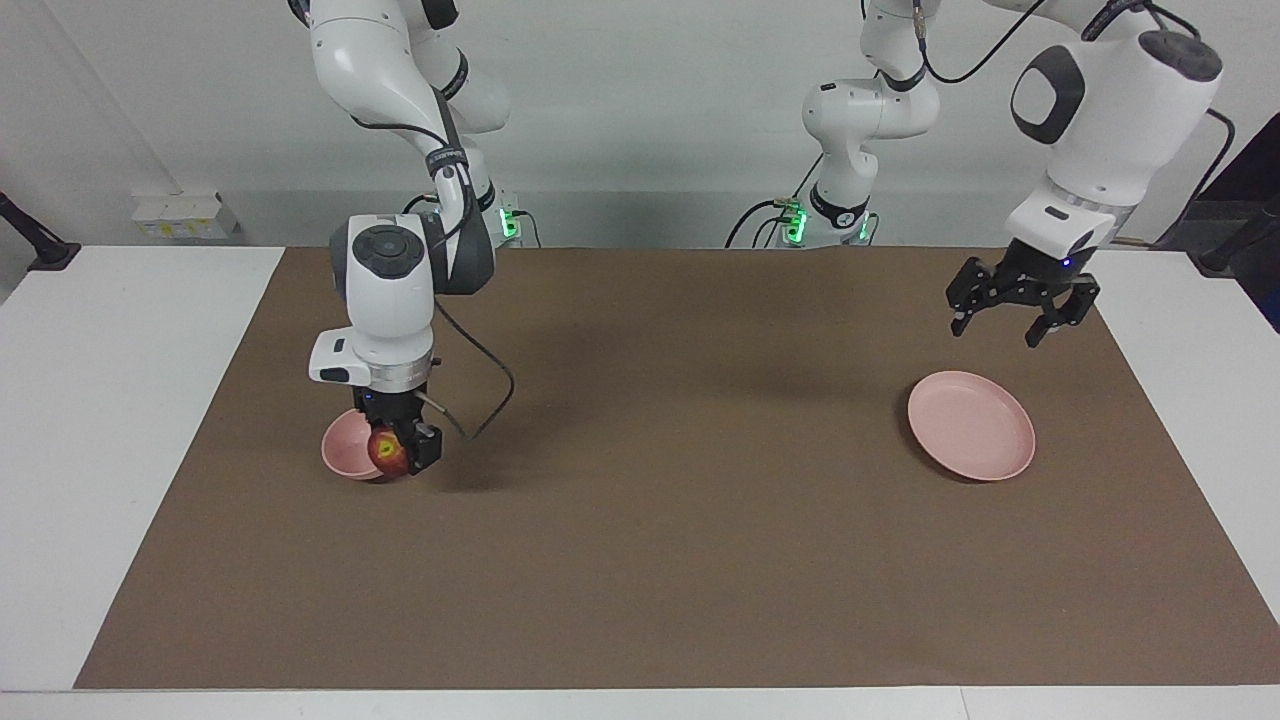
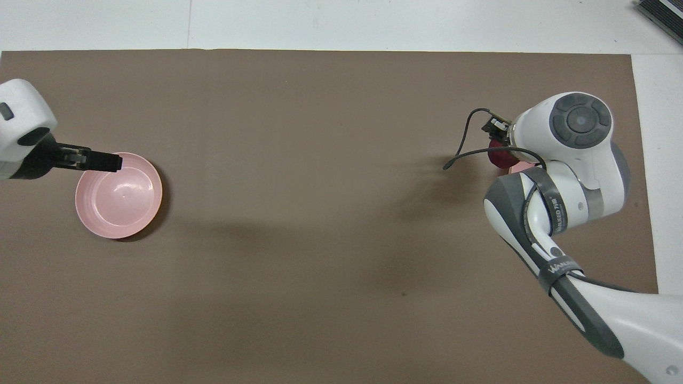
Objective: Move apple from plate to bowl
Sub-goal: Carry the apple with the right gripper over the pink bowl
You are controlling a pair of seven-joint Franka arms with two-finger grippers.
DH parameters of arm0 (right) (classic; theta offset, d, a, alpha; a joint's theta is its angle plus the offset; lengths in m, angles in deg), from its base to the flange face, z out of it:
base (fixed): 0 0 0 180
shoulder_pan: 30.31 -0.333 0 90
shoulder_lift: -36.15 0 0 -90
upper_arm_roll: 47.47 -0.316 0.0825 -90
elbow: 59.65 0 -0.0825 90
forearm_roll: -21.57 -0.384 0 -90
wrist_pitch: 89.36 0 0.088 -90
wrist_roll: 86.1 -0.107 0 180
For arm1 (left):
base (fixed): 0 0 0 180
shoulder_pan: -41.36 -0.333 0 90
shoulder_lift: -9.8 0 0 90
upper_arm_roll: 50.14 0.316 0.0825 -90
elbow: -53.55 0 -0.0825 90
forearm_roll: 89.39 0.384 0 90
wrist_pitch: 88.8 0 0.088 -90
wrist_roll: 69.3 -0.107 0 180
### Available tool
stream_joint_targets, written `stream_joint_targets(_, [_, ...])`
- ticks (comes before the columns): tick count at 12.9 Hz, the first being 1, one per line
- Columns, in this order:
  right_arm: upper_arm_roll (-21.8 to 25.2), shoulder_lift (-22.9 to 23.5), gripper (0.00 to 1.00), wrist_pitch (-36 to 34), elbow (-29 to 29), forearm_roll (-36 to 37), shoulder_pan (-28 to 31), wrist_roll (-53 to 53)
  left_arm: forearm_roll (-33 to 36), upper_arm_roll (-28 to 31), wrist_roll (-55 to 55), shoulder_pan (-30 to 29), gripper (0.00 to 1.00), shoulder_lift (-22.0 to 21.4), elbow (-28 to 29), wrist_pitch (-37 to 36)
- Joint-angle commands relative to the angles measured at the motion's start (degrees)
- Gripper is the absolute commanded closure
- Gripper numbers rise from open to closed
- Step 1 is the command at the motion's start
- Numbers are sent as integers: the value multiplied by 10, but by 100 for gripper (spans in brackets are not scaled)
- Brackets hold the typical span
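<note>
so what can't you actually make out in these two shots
- Overhead view: the bowl is nearly all hidden under the right arm; only a pink sliver shows.
- Overhead view: the apple is mostly covered by the right end effector.
- Facing view: whether the apple touches the bowl cannot be told.

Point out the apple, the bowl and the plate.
apple (image 1: 388,452): facing view, its yellowish patch, held by the right gripper (image 1: 398,455).
bowl (image 1: 345,448): facing view, visible inner wall beside the apple.
plate (image 1: 970,424): facing view, bare centre.
</note>
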State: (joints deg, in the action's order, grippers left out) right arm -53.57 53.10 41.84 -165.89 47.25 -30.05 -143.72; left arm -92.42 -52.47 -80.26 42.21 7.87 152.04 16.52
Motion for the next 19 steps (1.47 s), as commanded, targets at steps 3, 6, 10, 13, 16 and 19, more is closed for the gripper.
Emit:
stream_joint_targets(3, [-5, -73, 100, 111, -146, 137, 46, -70, 29, 5, -1, 11, 0, 17, -142, -177])
stream_joint_targets(6, [-7, -91, 100, 177, -198, 184, 86, -93, 29, 8, -1, 14, 0, 16, -155, -202])
stream_joint_targets(10, [-8, -83, 100, 199, -209, 184, 91, -96, 29, 5, -1, 6, 0, 14, -155, -210])
stream_joint_targets(13, [-9, -69, 0, 202, -197, 180, 91, -91, 29, 4, 0, 6, 0, 14, -156, -212])
stream_joint_targets(16, [-12, -69, 0, 194, -189, 177, 87, -81, 26, 5, 3, 5, 0, 6, -152, -204])
stream_joint_targets(19, [-13, -69, 0, 192, -187, 161, 87, -56, 27, 5, 3, 4, 0, 0, -146, -209])
